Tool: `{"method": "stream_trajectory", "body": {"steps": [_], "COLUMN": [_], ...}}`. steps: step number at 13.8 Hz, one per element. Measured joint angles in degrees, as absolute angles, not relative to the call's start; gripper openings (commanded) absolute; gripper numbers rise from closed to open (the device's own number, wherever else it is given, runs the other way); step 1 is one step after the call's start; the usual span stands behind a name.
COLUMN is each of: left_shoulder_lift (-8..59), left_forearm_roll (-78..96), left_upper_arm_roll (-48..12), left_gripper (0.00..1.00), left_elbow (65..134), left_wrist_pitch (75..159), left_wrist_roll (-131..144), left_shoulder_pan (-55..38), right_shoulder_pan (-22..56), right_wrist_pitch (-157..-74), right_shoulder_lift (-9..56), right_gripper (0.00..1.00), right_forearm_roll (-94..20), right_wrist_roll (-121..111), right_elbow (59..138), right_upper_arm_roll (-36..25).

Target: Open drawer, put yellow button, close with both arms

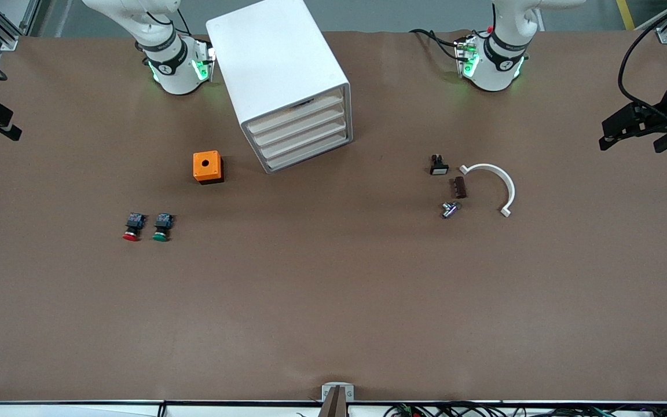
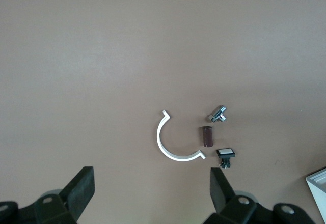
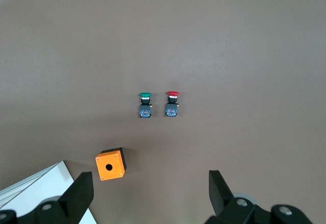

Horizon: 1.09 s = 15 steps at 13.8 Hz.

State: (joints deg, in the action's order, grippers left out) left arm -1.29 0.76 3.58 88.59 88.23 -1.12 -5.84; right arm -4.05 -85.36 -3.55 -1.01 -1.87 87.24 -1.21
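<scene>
The white cabinet (image 1: 278, 63) stands between the two arm bases. Its uppermost drawer (image 1: 299, 113) sits pushed in like the three below it. No yellow button shows in any view. My left gripper (image 1: 614, 132) hangs over the left arm's end of the table; in the left wrist view it (image 2: 152, 188) is open and empty above bare table. Over the right arm's end of the table is my right gripper (image 1: 3, 124), also open and empty (image 3: 151, 191). An orange box (image 3: 110, 165) with a round hole lies below it.
A red-capped button (image 1: 132, 227) and a green-capped button (image 1: 161, 227) lie side by side, nearer the front camera than the orange box (image 1: 208, 167). Toward the left arm's end lie a white-faced black button (image 1: 439, 165), a brown block (image 1: 460, 187), a metal fitting (image 1: 449, 209) and a white arc (image 1: 495, 184).
</scene>
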Motion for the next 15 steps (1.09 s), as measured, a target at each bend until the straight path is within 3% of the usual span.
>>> {"method": "stream_trajectory", "body": {"steps": [15], "left_shoulder_lift": [-0.58], "left_forearm_roll": [0.76], "left_upper_arm_roll": [-3.09], "left_gripper": [1.00], "left_elbow": [88.23], "left_wrist_pitch": [88.23], "left_wrist_roll": [-1.13], "left_shoulder_pan": [1.25], "right_shoulder_pan": [-4.05], "right_wrist_pitch": [-84.04], "right_shoulder_lift": [-3.55], "right_gripper": [1.00], "right_forearm_roll": [-0.02], "right_wrist_roll": [-1.85], "right_elbow": [87.40], "right_upper_arm_roll": [-1.23]}}
